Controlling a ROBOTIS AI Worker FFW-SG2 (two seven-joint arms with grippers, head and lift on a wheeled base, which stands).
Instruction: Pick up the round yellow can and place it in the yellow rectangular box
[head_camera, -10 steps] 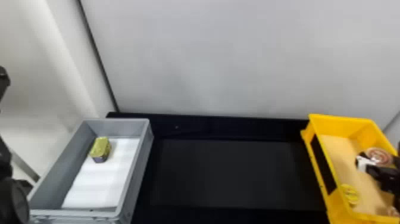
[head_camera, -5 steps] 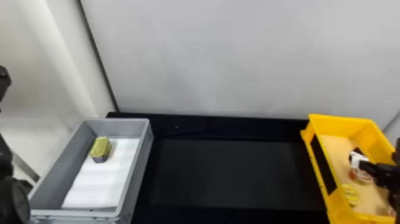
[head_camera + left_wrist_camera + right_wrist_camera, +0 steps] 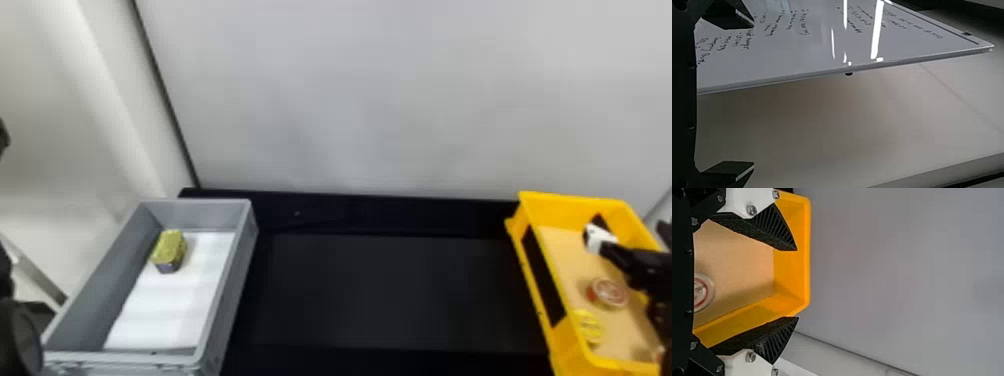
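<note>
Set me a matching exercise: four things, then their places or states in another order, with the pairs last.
1. Round yellow can
2. Angular gold-topped tin
3. Round red-and-white can
4. Black-fingered right gripper

A. Open, over the yellow rectangular box's far part
B. In that box, close to its left wall
C. In the grey plastic box
D. In the yellow box, farther from that wall

1-B, 2-C, 3-D, 4-A

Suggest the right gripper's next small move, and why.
I'd probably raise the right gripper clear of the yellow rectangular box: its fingers stand apart with nothing held between them, and the round yellow can lies in that box, so the placement looks done.
</note>
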